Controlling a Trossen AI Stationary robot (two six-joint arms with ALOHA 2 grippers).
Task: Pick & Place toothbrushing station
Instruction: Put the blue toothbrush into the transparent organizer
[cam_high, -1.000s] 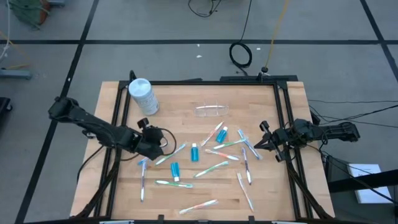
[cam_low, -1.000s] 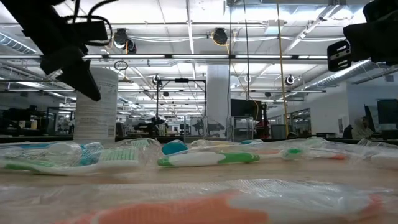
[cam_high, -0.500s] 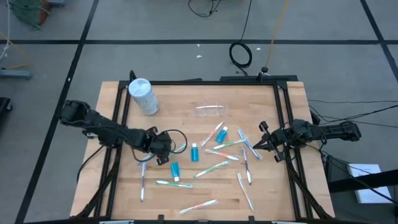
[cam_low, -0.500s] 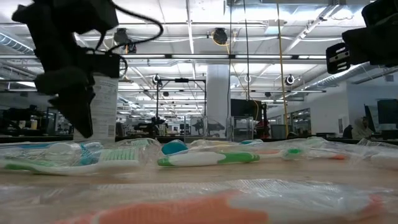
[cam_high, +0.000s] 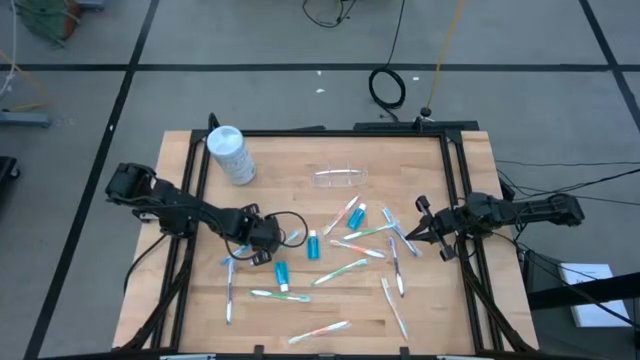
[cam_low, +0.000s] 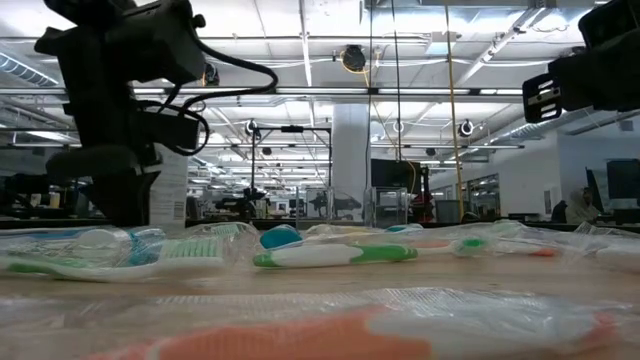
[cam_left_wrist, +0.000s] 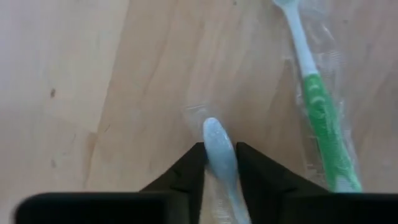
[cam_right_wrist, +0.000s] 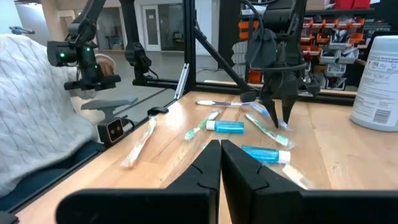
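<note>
Hardly anything is done yet: the left gripper (cam_left_wrist: 220, 163) has its fingers pinched on a pale-blue toothbrush (cam_left_wrist: 219, 146) low over the table, the right gripper (cam_high: 420, 231) waits closed, and the clear holder (cam_high: 340, 178) lies empty.

We see pale wooden table (cam_high: 300, 160) in black frame. White-blue cylindrical container (cam_high: 229, 154) stands at back left corner. Clear plastic holder sits near back centre. Wrapped toothbrushes (cam_high: 338, 271) and blue toothpaste tubes (cam_high: 312, 245) lie scattered across middle and front.
</note>
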